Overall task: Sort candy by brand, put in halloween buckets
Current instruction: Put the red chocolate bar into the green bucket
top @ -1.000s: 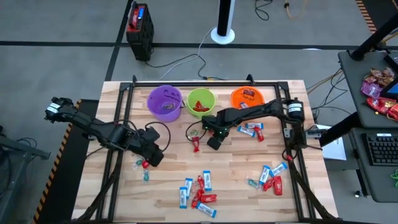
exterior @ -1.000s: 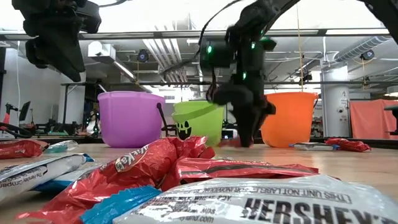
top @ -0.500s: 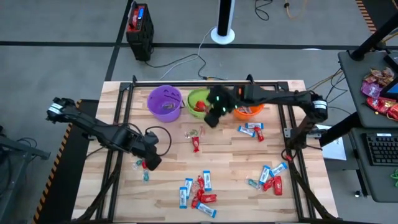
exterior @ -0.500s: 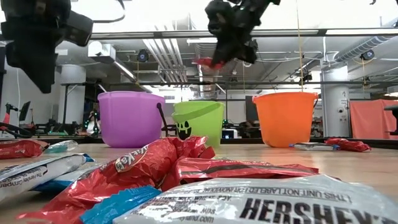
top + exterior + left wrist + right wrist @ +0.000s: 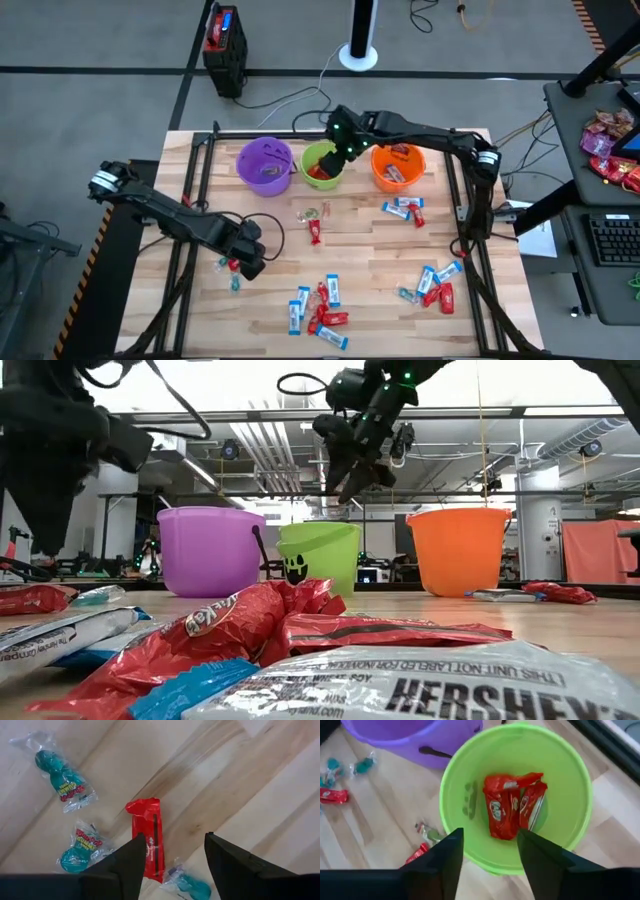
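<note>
Three halloween buckets stand along the far edge: purple (image 5: 265,165), lime green (image 5: 308,158), orange (image 5: 380,160). My right gripper (image 5: 487,860) hangs open above the green bucket (image 5: 570,785), nothing between its fingers; red-wrapped candy (image 5: 512,805) lies on the bucket's bottom. My left gripper (image 5: 175,865) points down, open, low over the table's left part. A red-wrapped candy (image 5: 148,837) lies flat on the wood just ahead of its fingers, with teal twisted candies (image 5: 62,777) around it. The fingers touch nothing.
More candy lies loose on the wood: a red piece and a clear twist at the centre (image 5: 315,232), blue-and-white bars near the orange bucket (image 5: 405,208), a heap at the near middle (image 5: 320,310), another near right (image 5: 432,285). Black frame rails (image 5: 190,200) line the table.
My right gripper has risen from the table's centre with a red candy, swung toward the far edge over the green bucket and let it go; the candy no longer shows in its fingers. My left gripper has sunk toward the red candy on the table's left.
</note>
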### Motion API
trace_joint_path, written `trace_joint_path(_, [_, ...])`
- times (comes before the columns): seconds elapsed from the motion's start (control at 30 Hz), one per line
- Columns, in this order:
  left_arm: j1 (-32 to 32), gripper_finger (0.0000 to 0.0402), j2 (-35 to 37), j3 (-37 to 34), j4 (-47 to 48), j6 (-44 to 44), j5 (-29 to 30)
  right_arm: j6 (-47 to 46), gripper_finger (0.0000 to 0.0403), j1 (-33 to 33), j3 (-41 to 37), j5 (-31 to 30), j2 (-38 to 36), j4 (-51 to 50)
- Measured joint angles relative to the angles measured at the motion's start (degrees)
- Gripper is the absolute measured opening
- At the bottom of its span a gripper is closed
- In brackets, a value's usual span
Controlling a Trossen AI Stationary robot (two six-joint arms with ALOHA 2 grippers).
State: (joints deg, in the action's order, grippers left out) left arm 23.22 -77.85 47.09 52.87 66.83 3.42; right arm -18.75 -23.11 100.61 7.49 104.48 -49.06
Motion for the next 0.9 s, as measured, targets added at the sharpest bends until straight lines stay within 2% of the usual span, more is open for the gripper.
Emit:
trace_joint_path(0.2, [0.0,0.0202,-3.4,0.0,-0.33,-0.77,-0.02,2.2,0.0197,0.2,3.22,0.04,-0.86,-0.37])
trace_joint_path(0.4, [-0.07,0.0195,-7.57,0.0,-0.28,-0.54,-0.07,3.85,0.0188,0.72,6.11,0.02,-0.87,-1.68])
trace_joint_path(0.57, [-0.07,0.0192,-10.61,0.0,0.03,2.68,-1.98,4.83,0.0181,0.85,6.26,0.02,-0.86,-3.8])
trace_joint_path(0.73, [-0.07,0.019,-14.24,0.0,-0.66,1.4,-0.76,5.28,0.018,0.85,5.21,0.02,-0.86,-5.84])
trace_joint_path(0.83, [-0.04,0.0166,-15.88,0.37,-1.37,-0.41,-0.94,5.36,0.018,0.98,4.83,0.0,-0.86,-6.13])
trace_joint_path(0.9, [0.12,0.0128,-16.46,0.57,-1.65,-0.77,-1.1,5.38,0.018,1.09,4.8,0.02,-0.86,-6.64])
